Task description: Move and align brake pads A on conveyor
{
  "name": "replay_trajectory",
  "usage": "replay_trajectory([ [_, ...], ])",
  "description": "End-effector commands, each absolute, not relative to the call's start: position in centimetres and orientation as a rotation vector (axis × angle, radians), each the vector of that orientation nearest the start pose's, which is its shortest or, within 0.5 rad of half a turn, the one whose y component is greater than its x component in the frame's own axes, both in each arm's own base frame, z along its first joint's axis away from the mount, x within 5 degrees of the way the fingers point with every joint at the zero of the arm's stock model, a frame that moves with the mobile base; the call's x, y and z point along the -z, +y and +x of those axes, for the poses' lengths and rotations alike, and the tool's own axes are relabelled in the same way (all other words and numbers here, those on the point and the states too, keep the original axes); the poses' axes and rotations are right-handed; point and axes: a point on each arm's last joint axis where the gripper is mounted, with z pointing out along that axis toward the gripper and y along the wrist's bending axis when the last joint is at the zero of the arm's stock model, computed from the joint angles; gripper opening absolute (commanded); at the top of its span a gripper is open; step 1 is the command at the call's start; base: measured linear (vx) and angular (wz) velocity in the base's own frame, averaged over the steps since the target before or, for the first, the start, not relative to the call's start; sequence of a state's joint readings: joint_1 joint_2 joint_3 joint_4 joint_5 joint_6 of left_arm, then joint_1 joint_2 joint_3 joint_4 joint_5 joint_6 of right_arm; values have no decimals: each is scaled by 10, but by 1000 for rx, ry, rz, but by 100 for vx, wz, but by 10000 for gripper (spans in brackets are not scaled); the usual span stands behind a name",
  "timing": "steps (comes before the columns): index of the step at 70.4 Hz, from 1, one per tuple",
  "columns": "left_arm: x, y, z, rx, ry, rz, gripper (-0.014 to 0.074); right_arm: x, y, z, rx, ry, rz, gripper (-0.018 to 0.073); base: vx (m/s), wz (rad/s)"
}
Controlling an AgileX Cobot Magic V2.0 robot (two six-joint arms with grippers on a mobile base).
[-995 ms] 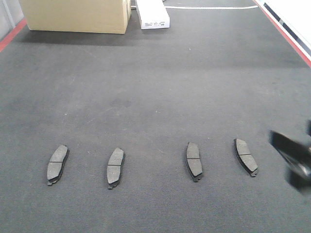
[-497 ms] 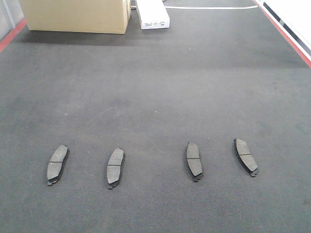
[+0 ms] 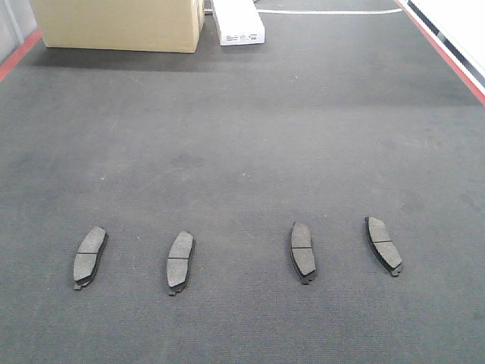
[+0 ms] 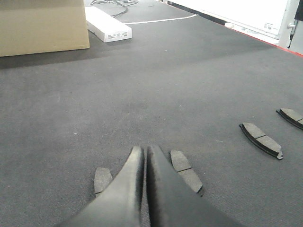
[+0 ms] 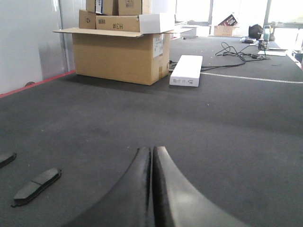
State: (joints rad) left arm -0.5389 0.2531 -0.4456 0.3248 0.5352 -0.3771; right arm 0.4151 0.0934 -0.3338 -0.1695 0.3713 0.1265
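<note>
Several grey brake pads lie in a row across the near part of the dark conveyor: the far-left pad, the left-middle pad, the right-middle pad and the far-right pad. Neither gripper shows in the front view. In the left wrist view my left gripper is shut and empty, above and between two pads; two more pads lie to its right. In the right wrist view my right gripper is shut and empty, with a pad on the belt to its left.
A large cardboard box and a flat white box stand at the belt's far end. Red edge lines run along both sides. Cables and more boxes lie beyond in the right wrist view.
A blurred black gripper at the front view's right edge one second ago has left that view. The pads have not moved.
</note>
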Motion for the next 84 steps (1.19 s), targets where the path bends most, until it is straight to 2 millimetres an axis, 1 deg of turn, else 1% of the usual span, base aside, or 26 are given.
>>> replay_trajectory([
  [1,-314,-20,58,335,1706,289,-7,-299,13,41,-249,1505,-311,-10,0,0],
  [28,-314,-20,58,335,1706,289,-6,-299,13,41,-249,1505,-311,-10,0,0],
  [33,-310,-20,59,333,1715,293,-6,-299,13,41,-249,1505,-311,-10,0,0],
  [39,-298,-20,61,325,1756,274,-6,-299,13,41,-250,1504,-311,-10,0,0],
  [43,-292,-20,63,270,1761,288,-6,-299,13,41,-249,1505,-311,-10,0,0],
  [46,-287,-20,64,260,1766,278,-6,-299,13,41,-249,1505,-311,-10,0,0],
  [58,-270,-21,71,250,1706,219,-6,-299,13,41,-249,1505,-311,-10,0,0],
  [72,-236,-12,77,182,1637,51,-6,-299,13,41,-249,1505,-311,-10,0,0],
  [84,-204,-3,67,111,1572,-34,-6,-299,13,41,-249,1505,-311,-10,0,0],
])
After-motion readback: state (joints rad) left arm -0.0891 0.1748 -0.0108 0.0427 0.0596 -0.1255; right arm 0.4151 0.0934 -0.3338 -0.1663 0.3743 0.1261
